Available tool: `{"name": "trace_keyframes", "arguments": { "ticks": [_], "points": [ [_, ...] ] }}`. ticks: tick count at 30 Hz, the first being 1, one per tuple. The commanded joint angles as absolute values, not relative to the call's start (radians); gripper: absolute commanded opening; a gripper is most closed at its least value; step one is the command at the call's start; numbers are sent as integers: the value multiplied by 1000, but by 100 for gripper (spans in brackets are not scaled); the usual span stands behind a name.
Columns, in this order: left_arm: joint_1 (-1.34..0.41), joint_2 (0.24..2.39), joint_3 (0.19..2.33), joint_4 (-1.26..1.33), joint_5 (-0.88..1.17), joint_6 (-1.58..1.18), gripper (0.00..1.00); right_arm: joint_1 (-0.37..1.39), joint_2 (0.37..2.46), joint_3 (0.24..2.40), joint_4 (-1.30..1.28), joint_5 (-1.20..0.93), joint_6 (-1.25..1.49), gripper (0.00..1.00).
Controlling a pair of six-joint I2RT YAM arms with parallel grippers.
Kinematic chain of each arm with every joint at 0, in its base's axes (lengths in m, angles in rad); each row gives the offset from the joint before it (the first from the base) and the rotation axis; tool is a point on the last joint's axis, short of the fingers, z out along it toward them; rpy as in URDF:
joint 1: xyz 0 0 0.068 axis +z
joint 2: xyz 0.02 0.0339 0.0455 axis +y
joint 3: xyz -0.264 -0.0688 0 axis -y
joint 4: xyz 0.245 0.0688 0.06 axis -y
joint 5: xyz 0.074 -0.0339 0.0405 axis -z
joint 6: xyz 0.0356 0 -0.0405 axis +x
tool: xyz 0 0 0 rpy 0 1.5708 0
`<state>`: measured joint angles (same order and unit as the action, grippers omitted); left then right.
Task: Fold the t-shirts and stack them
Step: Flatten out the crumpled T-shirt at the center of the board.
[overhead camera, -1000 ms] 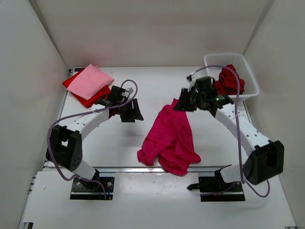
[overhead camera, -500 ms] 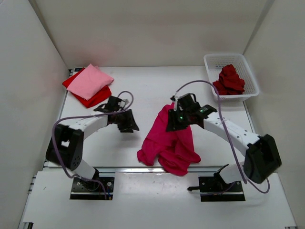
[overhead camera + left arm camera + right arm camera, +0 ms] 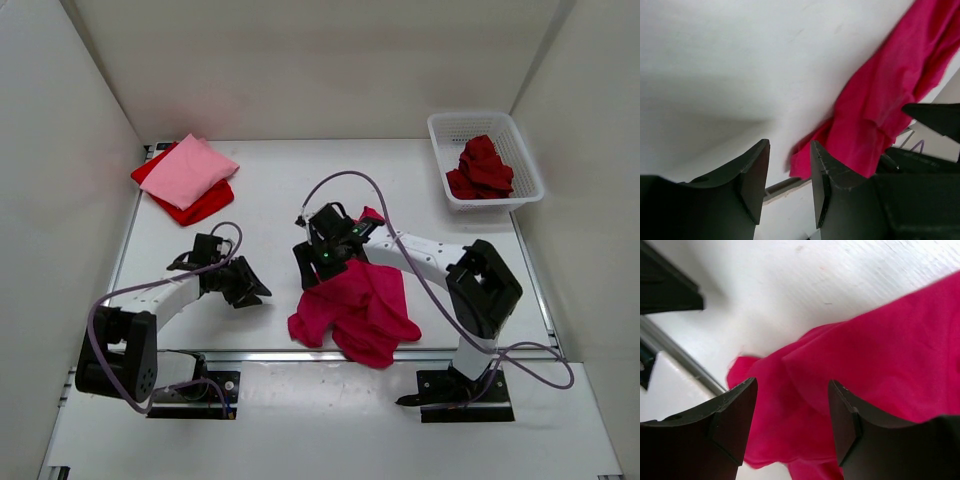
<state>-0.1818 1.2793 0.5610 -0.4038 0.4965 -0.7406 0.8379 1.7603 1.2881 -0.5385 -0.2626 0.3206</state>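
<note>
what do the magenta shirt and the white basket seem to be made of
The magenta shirt looks like soft, matte cloth, probably a knit: it lies crumpled in loose folds with no shine. The white basket looks like rigid moulded plastic: thin lattice walls hold a straight rim.

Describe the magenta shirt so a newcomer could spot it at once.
On the white table, look near the front edge, between the two arm bases. The magenta shirt lies there crumpled and unfolded. The pink shirt and red shirt sit folded at far left, and the dark red shirt is in the basket.
</note>
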Motion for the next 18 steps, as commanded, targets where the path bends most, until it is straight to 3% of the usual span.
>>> {"name": "trace_keyframes", "arguments": {
  "ticks": [1, 14, 16, 18],
  "points": [
    [-178, 1238, 526, -403, 523, -767, 48, 837, 1793, 1324, -543, -216, 301, 56],
    [-186, 1207, 465, -388, 534, -778, 48, 885, 1885, 1388, -564, -190, 299, 55],
    [-190, 1203, 462, -388, 526, -770, 47, 893, 1890, 1391, -569, -173, 305, 49],
    [-215, 1200, 472, -396, 517, -756, 48, 887, 1887, 1393, -565, -160, 318, 33]
  ]
}}
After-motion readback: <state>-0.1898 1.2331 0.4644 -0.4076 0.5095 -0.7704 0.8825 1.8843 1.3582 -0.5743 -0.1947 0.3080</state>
